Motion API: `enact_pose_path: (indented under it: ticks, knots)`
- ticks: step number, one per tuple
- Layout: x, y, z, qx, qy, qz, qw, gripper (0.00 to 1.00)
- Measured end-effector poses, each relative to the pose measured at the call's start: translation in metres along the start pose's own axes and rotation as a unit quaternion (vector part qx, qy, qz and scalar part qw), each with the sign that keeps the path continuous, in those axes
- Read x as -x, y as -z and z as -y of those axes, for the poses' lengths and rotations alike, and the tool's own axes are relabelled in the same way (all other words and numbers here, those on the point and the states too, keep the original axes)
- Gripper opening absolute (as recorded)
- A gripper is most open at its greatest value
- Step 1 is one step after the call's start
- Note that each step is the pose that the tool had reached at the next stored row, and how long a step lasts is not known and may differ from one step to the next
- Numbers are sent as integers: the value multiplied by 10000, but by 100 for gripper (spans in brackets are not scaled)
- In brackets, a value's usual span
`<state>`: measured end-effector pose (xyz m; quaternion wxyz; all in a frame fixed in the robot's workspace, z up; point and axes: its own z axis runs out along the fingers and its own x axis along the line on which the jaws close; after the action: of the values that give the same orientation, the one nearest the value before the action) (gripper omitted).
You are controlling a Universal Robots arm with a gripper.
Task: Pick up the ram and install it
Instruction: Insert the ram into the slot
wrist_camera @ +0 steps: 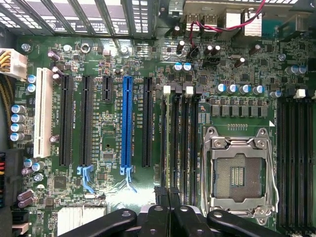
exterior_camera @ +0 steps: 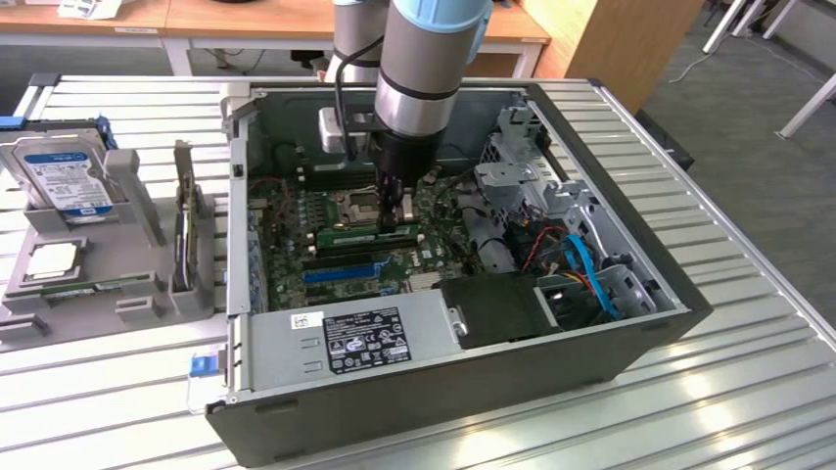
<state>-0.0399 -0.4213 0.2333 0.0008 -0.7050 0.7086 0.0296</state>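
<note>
The ram (exterior_camera: 366, 236) is a long green stick standing on edge along the black memory slots beside the processor socket (exterior_camera: 350, 208), inside the open computer case. My gripper (exterior_camera: 395, 221) comes straight down from the arm onto the stick's end nearer the exterior view's right, and it is shut on the stick. In the wrist view the ram (wrist_camera: 165, 143) shows edge-on as a thin line over the outermost slot, running away from my two black fingertips (wrist_camera: 160, 193), which stand close together. Whether the ram is seated in the slot I cannot tell.
The case's walls (exterior_camera: 242, 196) ring the motherboard, with the power supply (exterior_camera: 379, 333) in front and a drive cage with blue cables (exterior_camera: 588, 269) on the exterior view's right. Outside, a grey holder (exterior_camera: 131, 284) carries a hard drive (exterior_camera: 66, 181) and a square silver chip (exterior_camera: 53, 259).
</note>
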Motion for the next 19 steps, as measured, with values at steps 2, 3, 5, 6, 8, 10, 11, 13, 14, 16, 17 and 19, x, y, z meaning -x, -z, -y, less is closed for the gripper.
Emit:
enact_pose_path:
  ticks: [2,3,5,6,8,10,11,13,14,16,17,19]
  knots:
    - [0,0,0,0,0,-1,10000,11]
    - [0,0,0,0,0,-1,10000,11]
    - [0,1,0,1,0,-1,10000,11]
    - [0,0,0,1,0,-2,10000,11]
    - [-1,-4,0,1,0,-1,10000,11]
    - [0,-5,0,1,0,-1,10000,11]
    - [-1,-5,0,0,0,-1,10000,11]
    - [0,-5,0,0,1,-1,10000,11]
    - [0,-5,0,1,3,-1,10000,11]
    - [0,-5,0,1,9,-1,10000,11]
    - [0,-5,0,1,12,-2,10000,11]
    - [-1,-5,0,1,19,-2,10000,11]
